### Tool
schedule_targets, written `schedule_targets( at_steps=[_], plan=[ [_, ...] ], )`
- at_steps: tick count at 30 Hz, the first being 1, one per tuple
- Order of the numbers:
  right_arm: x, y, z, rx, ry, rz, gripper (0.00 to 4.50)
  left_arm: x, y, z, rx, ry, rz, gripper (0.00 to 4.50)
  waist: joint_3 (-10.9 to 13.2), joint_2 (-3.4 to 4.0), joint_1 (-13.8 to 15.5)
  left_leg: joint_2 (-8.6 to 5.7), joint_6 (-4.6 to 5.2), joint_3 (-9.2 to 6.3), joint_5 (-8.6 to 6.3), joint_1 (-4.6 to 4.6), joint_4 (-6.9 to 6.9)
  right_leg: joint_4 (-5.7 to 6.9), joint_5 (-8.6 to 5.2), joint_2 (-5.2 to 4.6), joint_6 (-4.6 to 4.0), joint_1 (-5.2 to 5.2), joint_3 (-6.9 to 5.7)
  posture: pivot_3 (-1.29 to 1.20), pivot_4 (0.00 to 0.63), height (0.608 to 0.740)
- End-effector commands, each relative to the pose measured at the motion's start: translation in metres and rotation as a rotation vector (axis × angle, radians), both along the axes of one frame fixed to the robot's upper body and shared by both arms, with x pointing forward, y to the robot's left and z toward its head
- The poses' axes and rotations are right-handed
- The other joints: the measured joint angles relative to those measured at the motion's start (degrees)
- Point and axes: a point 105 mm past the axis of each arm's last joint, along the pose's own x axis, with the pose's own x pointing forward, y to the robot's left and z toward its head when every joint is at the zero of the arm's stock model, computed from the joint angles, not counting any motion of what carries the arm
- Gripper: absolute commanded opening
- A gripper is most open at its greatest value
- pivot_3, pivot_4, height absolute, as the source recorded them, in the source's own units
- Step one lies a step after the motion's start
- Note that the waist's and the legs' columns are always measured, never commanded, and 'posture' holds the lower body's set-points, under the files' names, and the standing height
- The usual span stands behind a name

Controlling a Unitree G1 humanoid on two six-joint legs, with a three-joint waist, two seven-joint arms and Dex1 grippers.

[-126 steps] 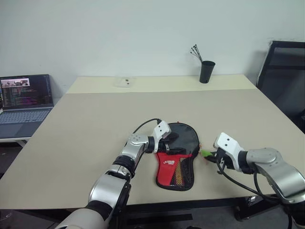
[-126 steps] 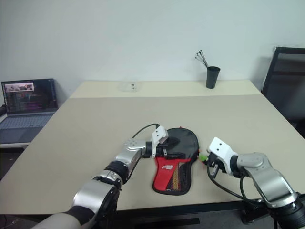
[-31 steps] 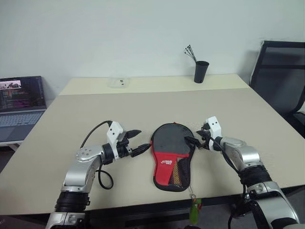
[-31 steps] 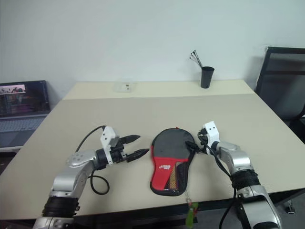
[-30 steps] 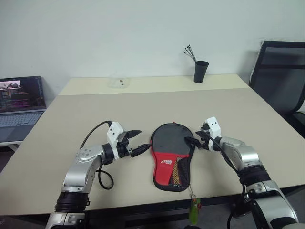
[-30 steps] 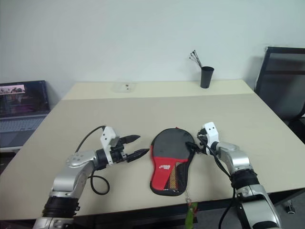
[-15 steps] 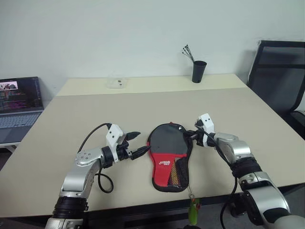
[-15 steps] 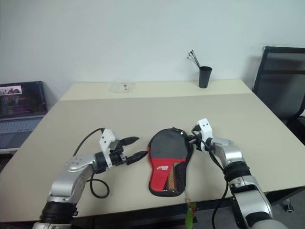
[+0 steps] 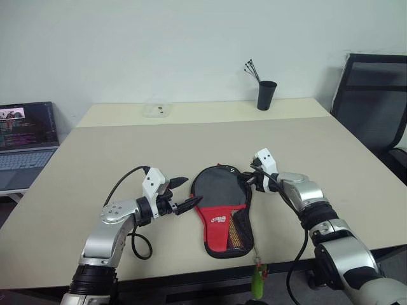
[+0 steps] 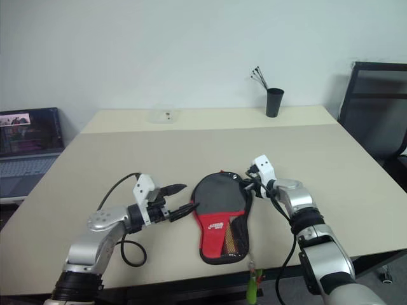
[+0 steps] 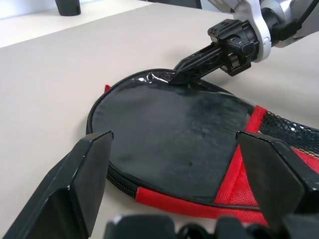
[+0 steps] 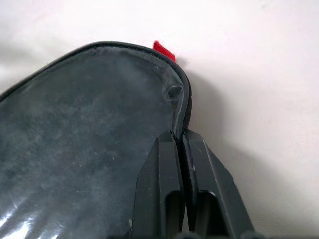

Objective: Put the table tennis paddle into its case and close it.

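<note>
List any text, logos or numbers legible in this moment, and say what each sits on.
White logo on the red panel of the case: too small to read.
Laptop screen at the far left: lines of text and a strip of small pictures, too small to read.
Clear item at the table's far edge: two dark marks, not readable as text.
Black cup: no print visible.
Nothing else carries text.

The paddle-shaped black-and-red fabric case (image 9: 219, 206) lies near on the beige worktop (image 9: 191, 143), between both grippers; a black cup (image 9: 266, 95) stands far right.
</note>
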Motion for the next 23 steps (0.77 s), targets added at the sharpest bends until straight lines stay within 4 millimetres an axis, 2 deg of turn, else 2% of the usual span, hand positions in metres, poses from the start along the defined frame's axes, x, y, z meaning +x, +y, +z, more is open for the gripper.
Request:
schedule_targets(
  at_steps=[1, 2, 6, 10, 12, 14, 18, 20, 23],
  plan=[
    [0.002, -0.012, 0.005, -0.019, -0.014, -0.022, 0.49, -0.003, -0.007, 0.012, -0.006, -0.051, -0.017, 4.32, 0.0, 0.0, 0.0, 0.0, 0.0, 0.0, 0.0, 0.0, 0.0, 0.0, 0.0, 0.0, 0.0, 0.0, 0.0, 0.0, 0.15, 0.74],
    [0.0, -0.02, 0.003, -0.029, -0.007, -0.035, 0.66, -0.004, -0.006, 0.012, -0.008, -0.054, -0.013, 4.32, 0.0, 0.0, 0.1, 0.0, 0.0, -0.01, 0.0, 0.0, 0.0, 0.0, 0.0, 0.0, 0.0, 0.0, 0.0, 0.0, 0.15, 0.74],
    [-0.009, -0.044, 0.004, -0.031, 0.008, -0.03, 2.01, -0.005, -0.006, 0.014, -0.015, -0.066, 0.003, 4.32, 0.0, 0.0, 0.4, -0.03, 0.0, 0.0, 0.0, -0.01, 0.0, -0.03, 0.0, -0.03, 0.0, 0.01, 0.0, 0.0, 0.15, 0.74],
    [-0.023, -0.069, 0.027, 0.033, -0.005, -0.005, 2.01, -0.007, -0.008, 0.017, -0.016, -0.092, 0.034, 4.32, 0.0, 0.0, 0.4, -0.04, 0.0, 0.0, 0.0, -0.02, 0.01, -0.04, -0.02, -0.05, 0.03, 0.03, 0.0, 0.0, 0.15, 0.74],
    [-0.036, -0.071, 0.046, 0.065, -0.038, 0.028, 2.01, -0.009, 0.004, 0.018, -0.008, -0.104, 0.071, 4.32, 0.0, 0.01, 0.4, -0.04, 0.0, 0.0, 0.0, -0.03, 0.01, -0.04, -0.03, -0.05, 0.05, 0.01, 0.0, 0.0, 0.15, 0.74],
    [-0.047, -0.073, 0.058, 0.064, -0.055, 0.06, 2.01, -0.011, 0.008, 0.018, 0.002, -0.11, 0.087, 4.32, 0.0, 0.03, 0.1, -0.01, 0.0, 0.01, 0.0, 0.0, -0.02, -0.04, -0.04, -0.05, 0.07, 0.0, 0.02, 0.0, 0.15, 0.74],
    [-0.07, -0.07, 0.062, 0.001, -0.073, 0.111, 2.01, -0.017, 0.025, 0.01, 0.026, -0.082, 0.119, 4.32, 0.0, 0.03, 0.0, 0.07, 0.0, -0.06, 0.0, 0.07, -0.03, -0.01, -0.07, -0.03, 0.07, 0.01, -0.05, 0.0, 0.15, 0.74],
    [-0.074, -0.07, 0.063, -0.006, -0.078, 0.103, 2.01, -0.017, 0.029, 0.007, 0.049, -0.077, 0.131, 4.32, 0.0, 0.03, 0.0, 0.1, 0.0, -0.07, -0.01, 0.11, -0.04, 0.01, -0.09, 0.0, 0.01, 0.01, -0.06, 0.0, 0.15, 0.74],
    [-0.075, -0.072, 0.065, -0.036, -0.097, 0.095, 2.01, -0.013, 0.034, 0.013, 0.064, -0.096, 0.156, 4.32, 0.0, 0.03, 0.1, 0.1, 0.0, -0.07, 0.0, 0.09, -0.02, 0.02, -0.09, -0.02, -0.01, 0.01, -0.07, 0.0, 0.15, 0.74]
  ],
)
